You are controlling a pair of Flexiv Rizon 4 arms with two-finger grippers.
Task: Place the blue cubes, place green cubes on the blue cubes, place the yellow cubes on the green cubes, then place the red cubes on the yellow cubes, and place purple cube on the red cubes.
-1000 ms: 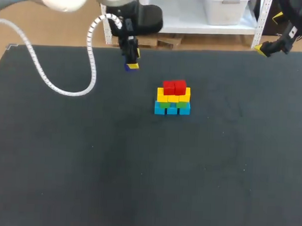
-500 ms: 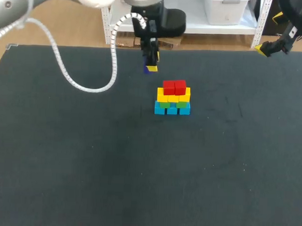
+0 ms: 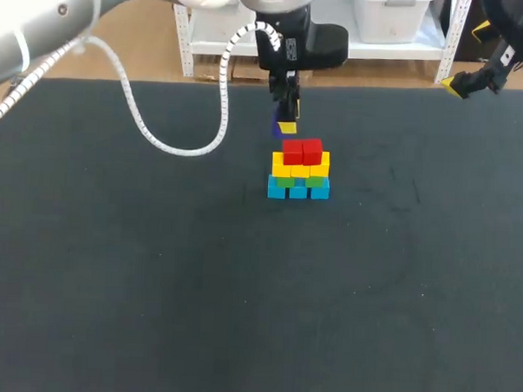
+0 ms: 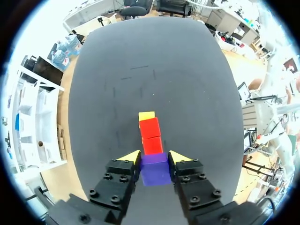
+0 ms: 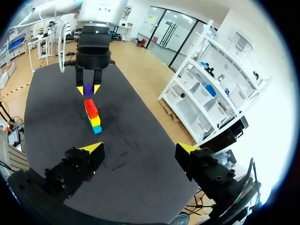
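The cube stack [image 3: 299, 172] stands a little behind the table's middle: blue cubes [image 3: 297, 191] at the base, then green cubes [image 3: 314, 182], yellow cubes [image 3: 299, 168] and two red cubes [image 3: 302, 151]. My left gripper [image 3: 284, 126] hangs just behind and slightly above the red cubes, shut on a purple cube [image 3: 278, 127]. In the left wrist view the purple cube [image 4: 155, 168] sits between the yellow-tipped fingers of the left gripper [image 4: 155, 158], with the red cubes [image 4: 150, 136] right ahead. My right gripper [image 5: 140, 150] is open and holds nothing, far off at the back right table edge [image 3: 459, 85].
The dark table [image 3: 154, 278] carries only the stack. A white cable [image 3: 181, 145] loops down from my left arm over the table's back left.
My left arm has carried the purple cube to the right, from the back left to just behind the stack. The right arm has stayed where it was.
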